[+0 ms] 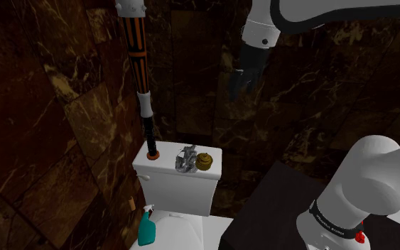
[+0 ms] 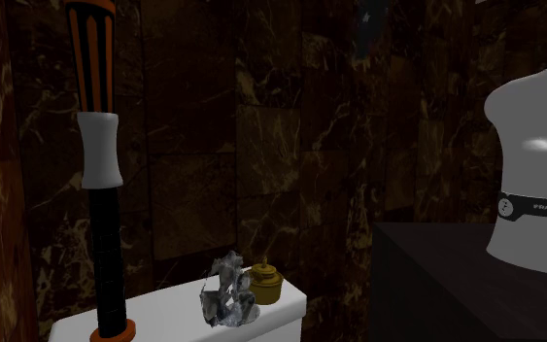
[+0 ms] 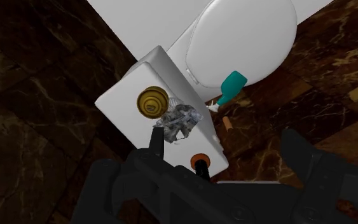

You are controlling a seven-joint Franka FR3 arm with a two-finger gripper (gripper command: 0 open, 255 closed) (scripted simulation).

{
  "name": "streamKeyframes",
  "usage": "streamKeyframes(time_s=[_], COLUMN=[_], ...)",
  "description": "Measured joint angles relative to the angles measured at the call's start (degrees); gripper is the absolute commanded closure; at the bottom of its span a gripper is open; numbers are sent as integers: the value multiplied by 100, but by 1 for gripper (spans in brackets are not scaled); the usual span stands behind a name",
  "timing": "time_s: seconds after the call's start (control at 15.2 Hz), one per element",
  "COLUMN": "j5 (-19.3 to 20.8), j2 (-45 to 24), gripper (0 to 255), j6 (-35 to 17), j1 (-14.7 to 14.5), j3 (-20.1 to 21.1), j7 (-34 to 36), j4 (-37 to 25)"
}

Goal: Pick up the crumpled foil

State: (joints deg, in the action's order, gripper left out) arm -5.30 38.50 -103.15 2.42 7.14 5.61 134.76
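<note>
The pincer point(image 1: 238, 85) hangs high above the toilet tank point(image 1: 177, 190), well clear of everything on it; in the wrist view the pincer point(image 3: 225, 137) has its two black fingers point(image 3: 156, 144) spread wide with nothing between them; the crumpled foil point(image 3: 180, 121), a shiny grey wad, sits on the tank lid point(image 3: 123, 102) far below, showing just past one fingertip and off to the side of the gap rather than inside it; there it is again in the shoulder view, the foil point(image 1: 187, 160) below the pincer and nearer the tall pole; touching or just beside the foil point(image 2: 225, 290) rests a small round golden pot point(image 2: 263, 282), on the far side from the pole; the pole point(image 1: 146, 106), striped orange and black with a white band, stands upright on the tank's other end; lower down beside the bowl, farther from the pincer, stands a teal spray bottle point(image 1: 146, 229).
</note>
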Motion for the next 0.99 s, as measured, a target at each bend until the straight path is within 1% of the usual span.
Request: streamKeyframes(time_s=[0.66,0.99], j5=[94,289], j2=[-1798,-2895], gripper=[0,0], j6=[-1586,-2276], j1=[324,467], j3=[359,496], j7=[900,1444], j4=[26,-246])
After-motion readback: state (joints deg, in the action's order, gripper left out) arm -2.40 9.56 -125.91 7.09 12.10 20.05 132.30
